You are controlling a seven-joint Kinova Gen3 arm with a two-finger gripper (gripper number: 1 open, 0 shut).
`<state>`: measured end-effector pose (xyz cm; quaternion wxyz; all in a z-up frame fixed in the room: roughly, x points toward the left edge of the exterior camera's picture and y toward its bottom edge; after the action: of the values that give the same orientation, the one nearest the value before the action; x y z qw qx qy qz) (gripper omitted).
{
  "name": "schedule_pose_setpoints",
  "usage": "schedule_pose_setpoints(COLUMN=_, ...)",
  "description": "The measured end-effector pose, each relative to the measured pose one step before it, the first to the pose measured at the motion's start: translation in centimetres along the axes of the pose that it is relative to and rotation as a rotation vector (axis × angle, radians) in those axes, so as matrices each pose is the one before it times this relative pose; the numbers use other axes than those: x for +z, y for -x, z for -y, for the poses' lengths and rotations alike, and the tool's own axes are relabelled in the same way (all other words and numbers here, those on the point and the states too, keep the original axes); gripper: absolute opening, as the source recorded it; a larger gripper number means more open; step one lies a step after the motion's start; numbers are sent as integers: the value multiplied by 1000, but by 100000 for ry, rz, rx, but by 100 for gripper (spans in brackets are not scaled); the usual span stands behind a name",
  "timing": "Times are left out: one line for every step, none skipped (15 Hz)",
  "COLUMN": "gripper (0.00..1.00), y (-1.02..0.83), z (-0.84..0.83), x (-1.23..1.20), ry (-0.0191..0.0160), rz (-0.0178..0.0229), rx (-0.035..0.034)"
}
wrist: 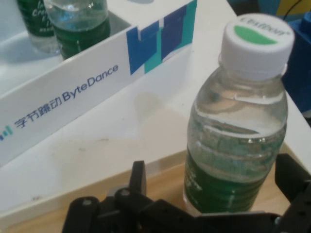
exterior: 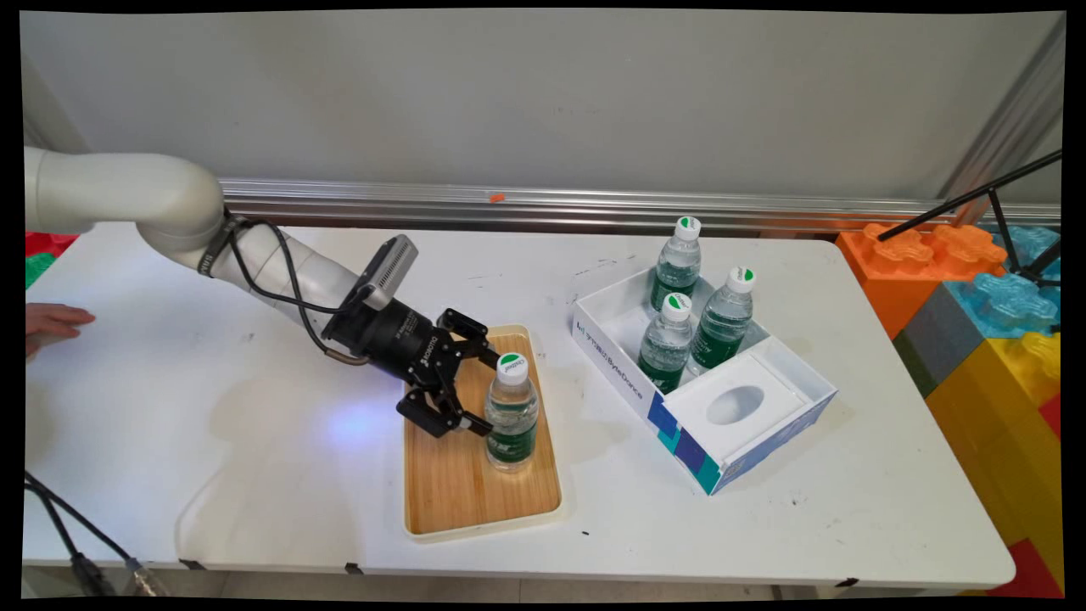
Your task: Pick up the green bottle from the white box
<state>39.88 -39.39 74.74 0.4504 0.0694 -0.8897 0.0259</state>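
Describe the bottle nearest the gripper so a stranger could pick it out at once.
Find the wooden tray near the table's front edge, left of the white box. One water bottle stands upright on it, between the open gripper fingers. The other three bottles stand inside the box.

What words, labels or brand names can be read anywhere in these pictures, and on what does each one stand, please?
"字节跳动 ByteDance": on the side wall of the white box, beside a small teal bar logo.
Green-and-white cap of the bottle on the wooden tray: curved lettering, "C'estbon".
Green label of a bottle inside the box: white script, unreadable.
Black gripper body: small white lettering, too small to read in the main view.
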Motion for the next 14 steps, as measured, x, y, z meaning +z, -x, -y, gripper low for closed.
schedule_pose_setpoints(gripper=100, y=72, z=55, x=-213, ry=-368, rz=602, rx=-413)
schedule_pose_setpoints(gripper=100, y=102, z=62, x=-299, ry=-570, rz=790, rx=-612)
schedule_pose_setpoints(gripper=100, y=77, z=100, x=-282, ry=-497, rz=825, rx=-648)
schedule_pose_setpoints(gripper=100, y=62, z=57, x=-208, ry=-355, rz=575, rx=-476)
schedule_pose_setpoints(gripper=100, y=58, z=55, x=-212, ry=-347, rz=567, rx=-493)
schedule_pose_setpoints(gripper=100, y=65, z=65, x=-248, ry=-433, rz=652, rx=-580)
schedule_pose_setpoints(gripper=100, y=82, z=71, x=-287, ry=-539, rz=734, rx=-712)
schedule_pose_setpoints(gripper=100, y=58, z=86, x=-226, ry=-458, rz=643, rx=-558)
schedule_pose_setpoints(gripper=100, y=69, z=91, x=-259, ry=-524, rz=714, rx=-657)
schedule_pose_setpoints(gripper=100, y=70, z=100, x=-241, ry=-531, rz=687, rx=-635)
schedule_pose_setpoints(gripper=100, y=67, z=92, x=-249, ry=-623, rz=615, rx=-660)
schedule_pose_setpoints(gripper=100, y=32, z=85, x=-186, ry=-436, rz=469, rx=-557)
schedule_pose_setpoints(gripper=100, y=6, z=128, x=-184, ry=-510, rz=436, rx=-541)
schedule_pose_setpoints(gripper=100, y=-10, z=94, x=-189, ry=-496, rz=160, rx=-518)
